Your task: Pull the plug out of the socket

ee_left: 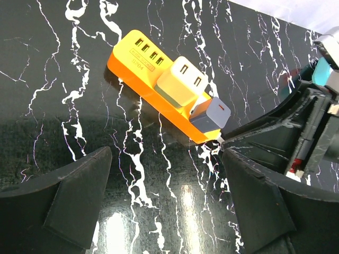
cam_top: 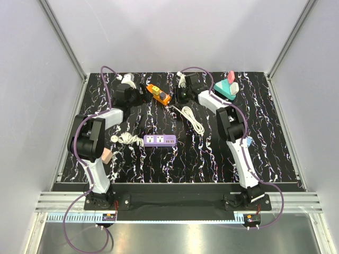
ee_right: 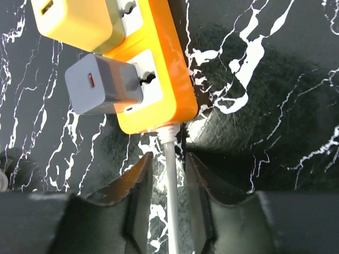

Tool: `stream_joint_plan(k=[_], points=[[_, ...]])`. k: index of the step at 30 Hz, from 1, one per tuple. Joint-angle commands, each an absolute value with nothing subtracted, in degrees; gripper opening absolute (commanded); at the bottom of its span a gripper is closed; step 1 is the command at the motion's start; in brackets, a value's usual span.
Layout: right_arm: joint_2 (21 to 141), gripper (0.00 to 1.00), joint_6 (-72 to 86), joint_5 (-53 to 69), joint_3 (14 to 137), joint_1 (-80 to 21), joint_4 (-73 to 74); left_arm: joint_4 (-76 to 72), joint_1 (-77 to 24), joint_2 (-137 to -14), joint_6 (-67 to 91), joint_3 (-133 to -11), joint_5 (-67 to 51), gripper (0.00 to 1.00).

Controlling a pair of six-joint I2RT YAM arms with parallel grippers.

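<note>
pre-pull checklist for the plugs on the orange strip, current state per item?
1. Is the left gripper open: ok.
2. Grey adapter and cream adapter both in view, seated in the orange power strip: ok.
3. Is the left gripper around a plug: not ok, both adapters lie ahead of its fingers.
4. Does the right gripper straddle the white cable at the strip's end: ok.
5. Is the cable clamped firmly enough to brace the strip: not ok, clear gaps show.

A purple power strip (cam_top: pixel 159 140) lies mid-way on the black marbled table (cam_top: pixel 275 137), a white plug (cam_top: pixel 125 138) near its left end, and a teal block (cam_top: pixel 222 88) sits far right.
</note>
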State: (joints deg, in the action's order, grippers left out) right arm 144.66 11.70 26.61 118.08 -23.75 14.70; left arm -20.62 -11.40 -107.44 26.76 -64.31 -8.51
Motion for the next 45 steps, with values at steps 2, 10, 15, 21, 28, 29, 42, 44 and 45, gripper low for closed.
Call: stream_joint_plan(k=[2,10,15,21,28,29,42,44,45], points=[[146.7,0.28,12.0,29.8,122.1,-24.4,15.3,-24.4,-11.3,-106.3,25.5,-64.6,-7.7,0.91],[145.4,0.0,10.2,33.2,119.8,-25.0,16.3,-24.3,-11.3,-105.7,25.8,-64.2,-6.4,0.91],[140.4,0.0,4.2,35.3,112.5,-24.9,16.3,-19.4,-11.5,-105.6,27.3,-66.2,-3.1,0.89],[137.3,0.0,0.4,37.8,108.5,-25.0,17.3,-10.8,-14.6,-106.0,28.0,-70.2,1.9,0.88],[135.5,0.0,0.3,34.7,106.1,-25.0,17.7,-8.1,-17.5,-107.0,29.0,-72.7,4.8,0.87],[135.5,0.25,0.6,33.4,106.5,-25.0,17.7,-7.6,-17.8,-107.3,29.3,-73.2,5.0,0.87],[130.2,0.79,8.6,18.5,101.5,-24.5,7.5,1.9,-22.0,-107.8,33.0,-79.5,15.8,0.83],[130.0,0.76,11.7,21.7,100.2,-24.2,2.9,1.8,-22.1,-106.9,31.7,-79.4,14.9,0.83],[130.2,0.74,15.7,23.1,99.8,-23.9,0.9,0.5,-22.1,-106.4,30.7,-78.6,13.3,0.83]])
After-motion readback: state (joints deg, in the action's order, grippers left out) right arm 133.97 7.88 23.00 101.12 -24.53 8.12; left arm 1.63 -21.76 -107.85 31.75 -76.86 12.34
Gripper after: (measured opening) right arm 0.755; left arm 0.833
